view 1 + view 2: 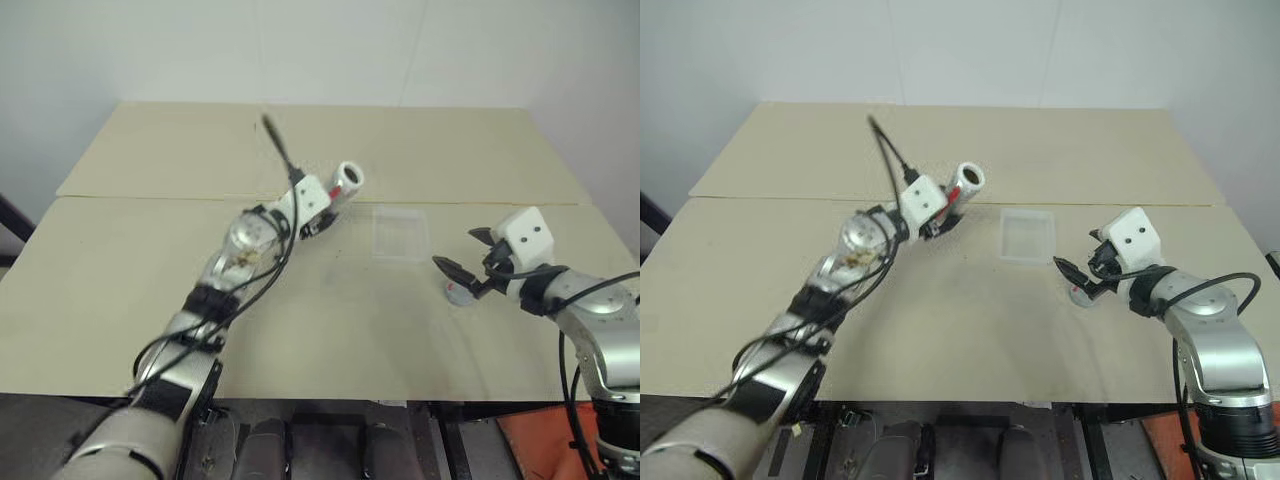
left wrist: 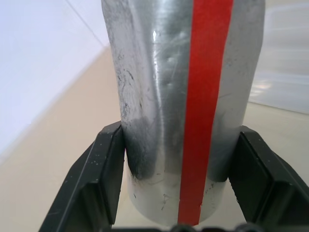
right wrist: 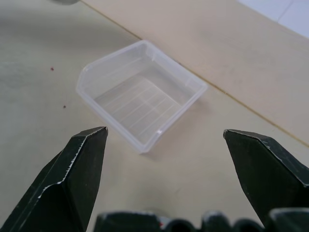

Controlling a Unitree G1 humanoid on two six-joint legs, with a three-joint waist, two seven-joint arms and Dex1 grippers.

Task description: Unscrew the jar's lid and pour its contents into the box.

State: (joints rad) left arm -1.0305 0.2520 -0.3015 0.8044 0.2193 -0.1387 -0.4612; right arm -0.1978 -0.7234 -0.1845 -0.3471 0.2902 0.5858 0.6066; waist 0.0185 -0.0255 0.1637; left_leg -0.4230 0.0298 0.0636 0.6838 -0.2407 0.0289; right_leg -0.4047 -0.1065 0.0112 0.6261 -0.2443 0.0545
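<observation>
Your left pincer is clamped on the jar, holding it up off the table and tipped over, open mouth aimed at roughly 2 o'clock. The box sits flat on the table at about 4 o'clock from the jar, near it but not under it. Your right pincer has its fingers spread wide with nothing between them, hovering at 4 o'clock from the box. The lid lies on the table right below that pincer.

Lab – bare beige table, white wall
</observation>
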